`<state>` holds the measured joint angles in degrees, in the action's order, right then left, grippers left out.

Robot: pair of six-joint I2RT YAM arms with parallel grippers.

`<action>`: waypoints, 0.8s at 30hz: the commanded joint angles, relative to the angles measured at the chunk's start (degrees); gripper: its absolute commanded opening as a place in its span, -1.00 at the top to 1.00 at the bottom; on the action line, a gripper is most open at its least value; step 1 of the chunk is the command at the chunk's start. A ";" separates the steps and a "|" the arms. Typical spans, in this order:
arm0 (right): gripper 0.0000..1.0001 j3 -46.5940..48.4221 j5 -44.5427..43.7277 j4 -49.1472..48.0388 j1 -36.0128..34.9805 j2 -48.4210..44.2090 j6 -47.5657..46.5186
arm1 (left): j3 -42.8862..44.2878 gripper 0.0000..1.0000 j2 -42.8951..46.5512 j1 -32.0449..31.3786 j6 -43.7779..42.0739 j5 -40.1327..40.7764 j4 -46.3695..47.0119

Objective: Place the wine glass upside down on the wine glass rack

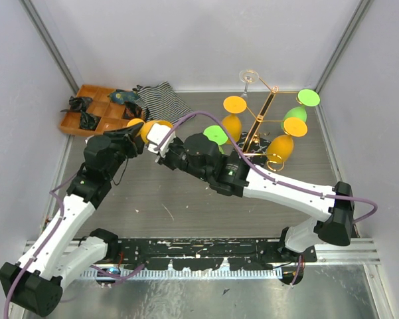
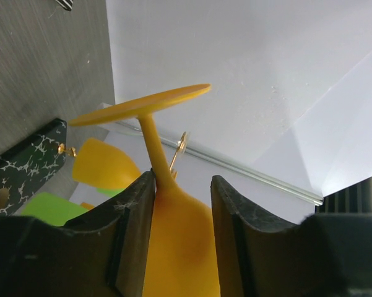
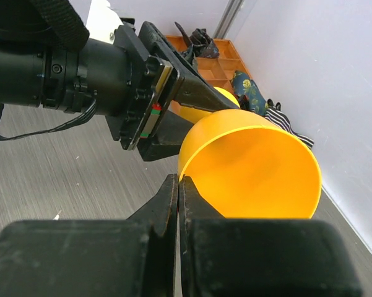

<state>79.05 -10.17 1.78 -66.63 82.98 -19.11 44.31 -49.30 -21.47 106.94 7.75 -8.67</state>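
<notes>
An orange wine glass (image 1: pixel 151 129) is held in the air left of the wine glass rack (image 1: pixel 260 119), a gold wire stand on a black speckled base. My left gripper (image 1: pixel 134 133) is closing on the glass's bowl (image 2: pixel 173 247) near the stem, with the round foot pointing away. My right gripper (image 3: pixel 178 182) is shut on the rim of the open bowl (image 3: pixel 254 167). The left gripper (image 3: pixel 173 99) shows behind the bowl in the right wrist view. Several orange and green glasses hang upside down on the rack. Its base (image 2: pixel 25 164) shows in the left wrist view.
An orange compartment tray (image 1: pixel 96 109) with dark items sits at the back left, a striped cloth (image 1: pixel 162 100) beside it. A clear glass (image 1: pixel 247 80) hangs at the back of the rack. Walls close in the table on three sides.
</notes>
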 commanded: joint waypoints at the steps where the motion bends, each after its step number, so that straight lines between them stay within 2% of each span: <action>1: 0.99 2.06 1.13 -3.89 0.09 0.22 0.74 | -0.88 0.09 -0.32 0.20 0.81 -0.67 3.46; 17: 0.99 0.23 2.78 -7.92 0.09 -0.78 0.62 | -2.54 0.49 -3.88 0.15 3.32 -1.73 7.62; 24: 0.98 -0.04 2.43 -8.16 0.07 -1.07 0.13 | -2.74 0.86 -4.84 0.20 3.50 -1.52 9.50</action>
<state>78.06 -9.96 -0.27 -65.89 83.77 -19.27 42.59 -53.56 -21.39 111.13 6.90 -2.20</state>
